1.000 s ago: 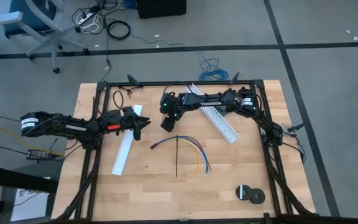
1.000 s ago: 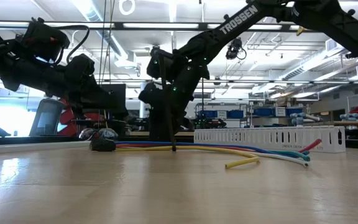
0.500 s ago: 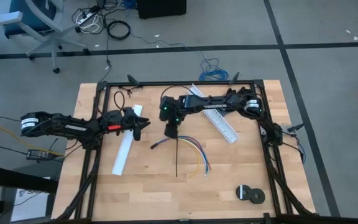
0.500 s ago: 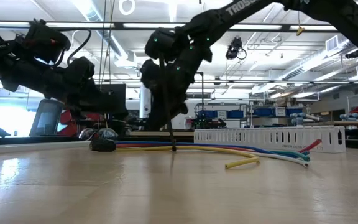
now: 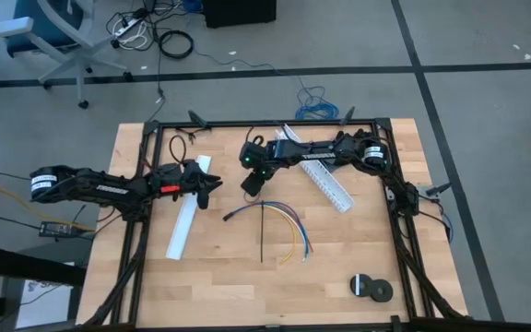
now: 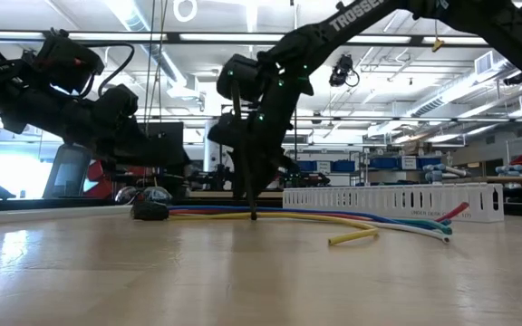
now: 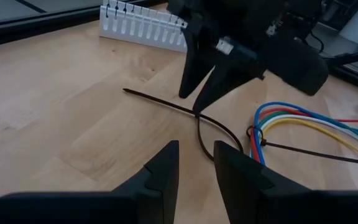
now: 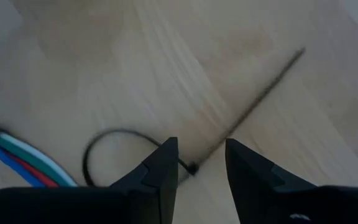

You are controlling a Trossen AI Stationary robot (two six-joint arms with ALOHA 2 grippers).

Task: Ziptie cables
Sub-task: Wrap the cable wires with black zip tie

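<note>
The cables (image 5: 282,218), thin yellow, blue, white and red wires, lie fanned out on the wooden table (image 5: 219,277) at its middle. A black ziptie (image 5: 262,238) crosses them; in the left wrist view it curls beside the bundle (image 7: 303,121) and its tail (image 7: 157,101) runs on past. My right gripper (image 5: 251,187) points steeply down over that tail, narrowly open, one finger on each side of the ziptie (image 8: 263,84). My left gripper (image 5: 214,184) waits to the left, pointing at the cables, narrowly open with nothing between its fingers. My right gripper's fingertips (image 7: 196,112) reach down to the ziptie's tail just short of the loop, slanting from the far side, with the strip (image 8: 194,167) running between them. A gap shows between the fingers. Whether either finger touches the strip, I cannot tell.
One white slotted channel (image 5: 330,183) lies slanted at the far right under the right arm; a second white piece (image 5: 182,221) lies near my left gripper. A black roll (image 5: 371,288) sits at the near right. Black frame rails (image 5: 136,240) run along the table's sides.
My right gripper went toward the near edge, closer to the cables, then came back up and toward the far edge a little, rolling its wrist. The cables and the ziptie lie where they were.
</note>
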